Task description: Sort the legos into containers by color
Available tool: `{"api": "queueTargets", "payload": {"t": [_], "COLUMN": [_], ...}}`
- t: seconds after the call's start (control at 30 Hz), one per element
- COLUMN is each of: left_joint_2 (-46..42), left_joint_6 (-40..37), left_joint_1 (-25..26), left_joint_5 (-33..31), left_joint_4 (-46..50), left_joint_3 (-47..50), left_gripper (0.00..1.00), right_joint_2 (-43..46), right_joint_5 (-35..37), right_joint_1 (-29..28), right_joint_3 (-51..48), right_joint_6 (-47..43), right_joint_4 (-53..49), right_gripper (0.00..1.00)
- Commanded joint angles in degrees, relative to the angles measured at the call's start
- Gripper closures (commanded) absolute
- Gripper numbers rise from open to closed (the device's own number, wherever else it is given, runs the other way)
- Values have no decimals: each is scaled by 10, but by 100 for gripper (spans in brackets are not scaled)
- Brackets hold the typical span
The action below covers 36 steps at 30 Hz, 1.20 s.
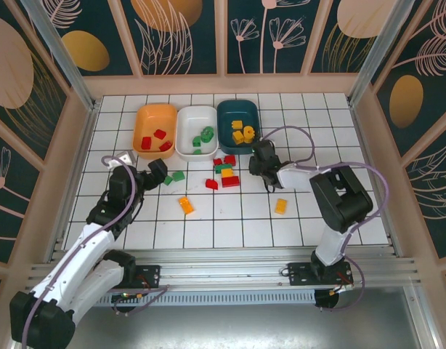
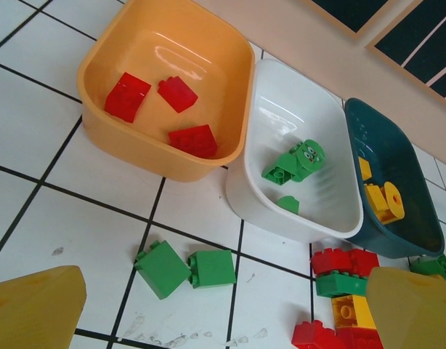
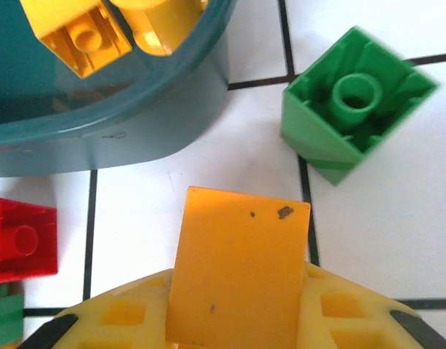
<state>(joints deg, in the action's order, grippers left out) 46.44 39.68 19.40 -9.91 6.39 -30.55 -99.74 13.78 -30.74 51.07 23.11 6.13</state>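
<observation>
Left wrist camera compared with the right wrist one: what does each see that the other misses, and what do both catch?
Left wrist: the orange tray holding three red bricks, the white tray holding green pieces, and two green bricks loose on the table. Right wrist: a green brick close up, hollow underside showing. Both: the teal tray with yellow bricks inside.

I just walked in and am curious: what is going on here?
Two robot arms sort toy bricks by colour. Red ones lie in the orange tray, green ones in the white tray, yellow ones in the teal tray. The left pincer hangs open above two green bricks. The right pincer is beside the teal tray, near a loose green brick.
</observation>
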Motion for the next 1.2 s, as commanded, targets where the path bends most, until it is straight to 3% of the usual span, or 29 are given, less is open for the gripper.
{"api": "queueTargets", "payload": {"t": [0.0, 0.13, 0.27, 0.37, 0.47, 0.6, 0.7, 1.0, 1.17], "left_joint_2": [18, 62, 150, 189, 175, 126, 98, 106, 124], "left_joint_6": [12, 71, 150, 156, 139, 105, 88, 76, 84], "left_joint_1": [-3, -3, -3, -3, -3, -3, -3, -3, -3], "left_joint_5": [25, 119, 220, 252, 252, 200, 170, 128, 148], "left_joint_4": [-39, -152, -314, -345, -308, -235, -203, -189, -213], "left_joint_3": [14, 70, 123, 126, 116, 104, 96, 90, 94], "left_gripper": [2, 1, 2, 1, 2, 2, 1, 2, 2], "right_joint_2": [64, 83, 0, -80, -135, -172, -163, -54, -29], "right_joint_5": [32, 21, -8, -13, -21, -17, -3, 58, 28], "right_joint_1": [-3, -3, -3, 1, 6, 8, 8, 34, 70], "right_joint_3": [-15, 15, 114, 202, 275, 340, 361, 218, 132], "right_joint_6": [10, -8, -30, -44, -52, -64, -71, -26, -21], "right_joint_4": [-11, -22, -33, -51, -75, -99, -114, -93, -74], "right_gripper": [73, 73, 73, 72, 69, 53, 46, 39, 34]}}
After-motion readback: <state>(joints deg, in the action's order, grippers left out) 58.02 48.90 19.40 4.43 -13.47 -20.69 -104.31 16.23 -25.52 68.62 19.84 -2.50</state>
